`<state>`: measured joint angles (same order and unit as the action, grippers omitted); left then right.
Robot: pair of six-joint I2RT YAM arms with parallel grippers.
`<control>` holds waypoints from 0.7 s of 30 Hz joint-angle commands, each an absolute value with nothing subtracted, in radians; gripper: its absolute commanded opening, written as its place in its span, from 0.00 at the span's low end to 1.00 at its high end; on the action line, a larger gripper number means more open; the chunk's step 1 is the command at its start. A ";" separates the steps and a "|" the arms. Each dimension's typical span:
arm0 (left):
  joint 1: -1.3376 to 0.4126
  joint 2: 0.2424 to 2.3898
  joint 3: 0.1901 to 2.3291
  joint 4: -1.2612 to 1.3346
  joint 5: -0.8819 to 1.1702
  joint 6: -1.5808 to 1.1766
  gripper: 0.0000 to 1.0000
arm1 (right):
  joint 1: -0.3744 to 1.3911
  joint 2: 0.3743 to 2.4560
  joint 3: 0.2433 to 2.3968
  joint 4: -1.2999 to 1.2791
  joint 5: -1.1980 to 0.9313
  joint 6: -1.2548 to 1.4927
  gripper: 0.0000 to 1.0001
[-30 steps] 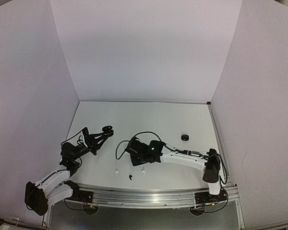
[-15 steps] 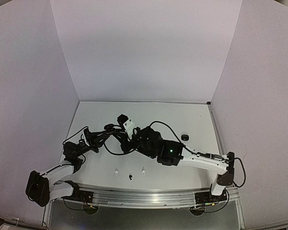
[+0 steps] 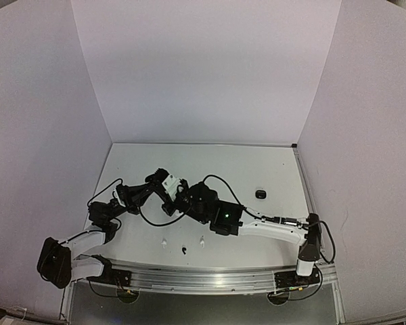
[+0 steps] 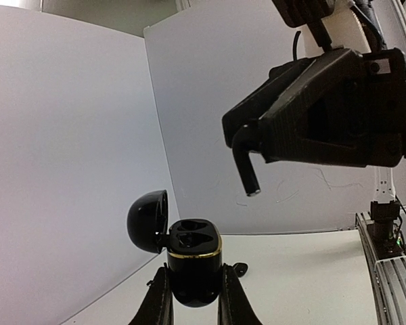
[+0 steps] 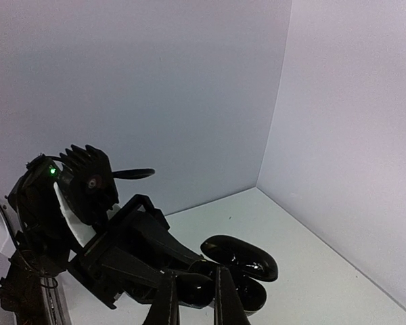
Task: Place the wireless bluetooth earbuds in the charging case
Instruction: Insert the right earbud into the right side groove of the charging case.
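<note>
Case (image 4: pixel 193 254) in black, pinched upright between the left fingers (image 4: pixel 160 298) and raised off the counter (image 3: pixel 271 169), has its lid (image 4: pixel 149 218) swung back and its two sockets facing up. The right fingers (image 5: pixel 166 301) hang just above and beside it, held apart. Whether they pinch anything I cannot tell. Near the arm bases three earbuds lie apart on the counter: a white earbud (image 3: pixel 164 242), a black earbud (image 3: pixel 183 250) and a second white earbud (image 3: pixel 201 240). A small dark object (image 3: pixel 260 194) rests farther right.
</note>
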<state>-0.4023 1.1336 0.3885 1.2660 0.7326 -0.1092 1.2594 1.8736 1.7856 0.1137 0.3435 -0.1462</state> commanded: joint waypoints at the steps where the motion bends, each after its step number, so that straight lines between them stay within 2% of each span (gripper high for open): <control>1: -0.398 1.132 0.403 1.316 0.742 -0.144 0.00 | 1.241 1.876 1.780 0.187 0.364 -0.162 0.00; 21: -0.397 1.116 0.410 1.275 0.732 -0.178 0.00 | 1.187 1.889 1.715 0.212 0.321 -0.119 0.00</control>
